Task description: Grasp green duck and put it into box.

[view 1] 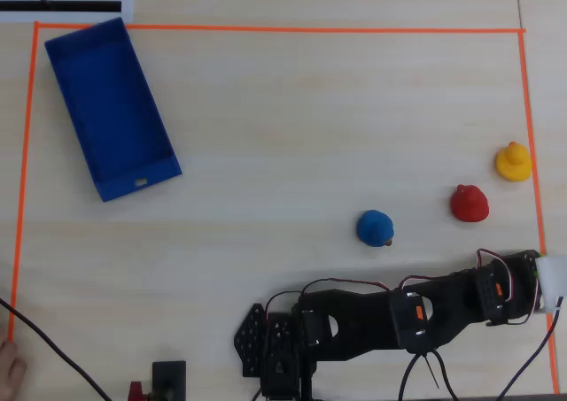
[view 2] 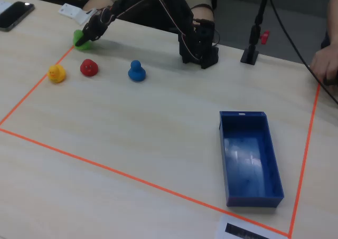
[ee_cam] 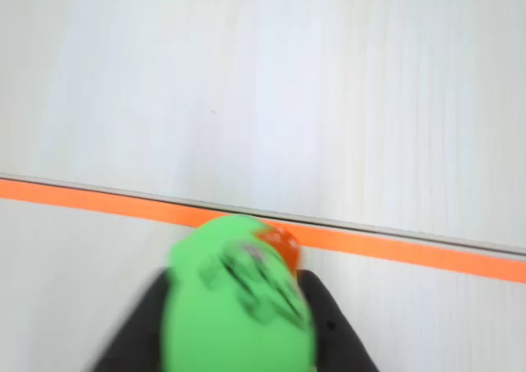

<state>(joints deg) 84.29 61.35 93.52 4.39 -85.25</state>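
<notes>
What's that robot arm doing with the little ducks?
The arm has reached out to the green duck at the orange tape line, and the gripper has its dark fingers on either side of it. The yellow duck, red duck and blue duck sit untouched in a row. The blue box waits empty, far across the table.

we see the green duck (ee_cam: 238,302), lime with an orange beak, sitting between the jaws over the orange line. the box (view 2: 248,157), dark blue and shallow, lies far from the jaws.
</notes>
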